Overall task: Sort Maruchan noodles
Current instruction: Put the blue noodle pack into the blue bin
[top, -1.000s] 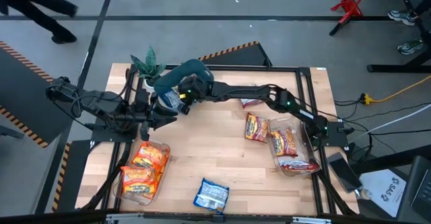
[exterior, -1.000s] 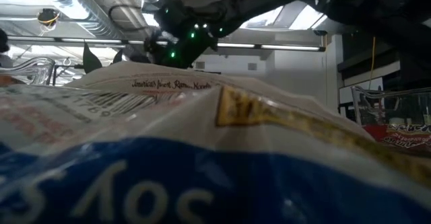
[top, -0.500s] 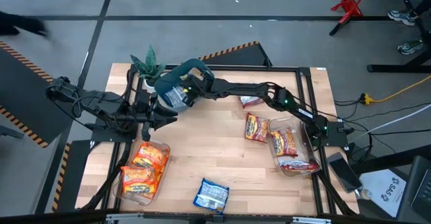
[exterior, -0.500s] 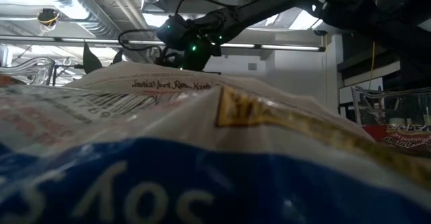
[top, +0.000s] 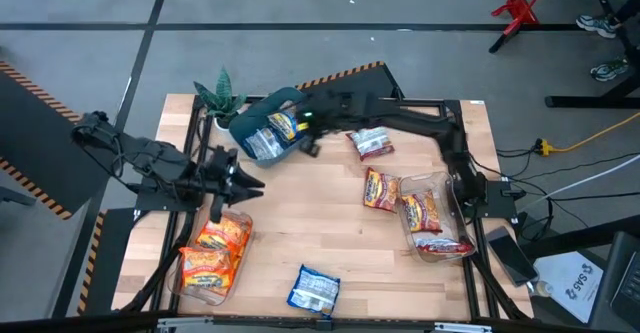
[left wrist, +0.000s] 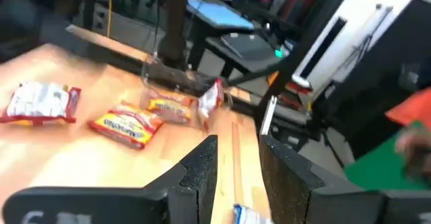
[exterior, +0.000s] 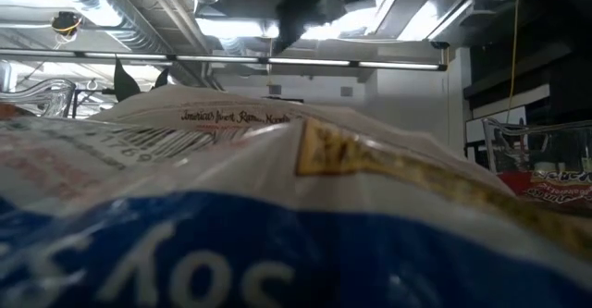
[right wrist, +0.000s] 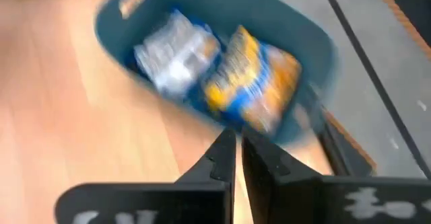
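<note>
A teal bin (top: 262, 123) at the table's far left holds a blue-white noodle packet (top: 262, 144) and an orange-yellow one (top: 286, 126); both also show in the right wrist view, the blue-white packet (right wrist: 176, 49) beside the orange-yellow packet (right wrist: 252, 83). My right gripper (right wrist: 237, 150) hangs shut and empty above the wood just right of the bin. My left gripper (top: 245, 181) stands open and empty in front of the bin, its fingers (left wrist: 202, 173) apart. A red-white packet (top: 372, 143) and a red-yellow one (top: 382, 189) lie flat on the wood.
A clear tray (top: 440, 235) at the right holds red packets; another clear tray (top: 190, 278) at the near left holds orange ones. A blue-white packet (top: 315, 290) lies at the near edge and fills the low view (exterior: 277, 243). A green plant (top: 218, 95) stands at the left of the bin.
My right gripper has risen out of the teal bin and drawn back toward the table's right edge. The orange-yellow packet now shows in the bin beside the blue-white one.
</note>
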Available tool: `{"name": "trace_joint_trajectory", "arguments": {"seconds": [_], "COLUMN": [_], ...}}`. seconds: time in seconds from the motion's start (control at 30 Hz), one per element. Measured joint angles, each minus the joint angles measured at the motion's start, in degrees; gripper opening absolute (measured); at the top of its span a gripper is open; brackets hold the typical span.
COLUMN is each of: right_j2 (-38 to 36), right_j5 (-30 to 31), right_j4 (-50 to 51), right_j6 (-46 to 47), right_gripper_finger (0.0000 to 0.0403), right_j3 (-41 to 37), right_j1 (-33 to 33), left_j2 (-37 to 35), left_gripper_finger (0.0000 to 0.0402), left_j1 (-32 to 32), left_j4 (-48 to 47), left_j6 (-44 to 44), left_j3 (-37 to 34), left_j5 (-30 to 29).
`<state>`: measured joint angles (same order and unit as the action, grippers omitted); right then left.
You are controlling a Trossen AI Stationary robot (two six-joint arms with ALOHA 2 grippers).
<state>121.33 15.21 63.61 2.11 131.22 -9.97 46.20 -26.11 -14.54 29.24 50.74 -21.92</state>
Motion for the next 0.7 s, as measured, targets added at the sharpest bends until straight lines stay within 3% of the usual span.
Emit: {"name": "trace_joint_trajectory", "arguments": {"seconds": [0.17,0.33,0.5,0.7], "right_j2": [-10.36,-18.43,-22.84,-24.48], "right_j5": [6.47,7.46,13.14,28.65], "right_j4": [13.36,21.42,26.38,26.41], "right_j6": [6.62,16.72,27.61,39.93], "right_gripper_finger": [0.0014,0.0014,0.0014,0.0014], "right_j3": [-0.07,-0.08,-0.41,-6.02], "right_j1": [2.74,9.80,24.31,43.90], "left_j2": [5.79,18.21,32.11,45.79], "left_gripper_finger": [0.0105,0.0105,0.0098,0.0051], "left_j1": [-3.90,-5.80,-7.01,-5.82], "left_j4": [0.75,5.52,17.64,29.04], "left_j6": [-0.41,-0.51,-1.78,-1.81], "left_j3": [0.00,0.00,0.00,0.00], "left_j5": [-3.83,-4.23,-0.72,5.90]}}
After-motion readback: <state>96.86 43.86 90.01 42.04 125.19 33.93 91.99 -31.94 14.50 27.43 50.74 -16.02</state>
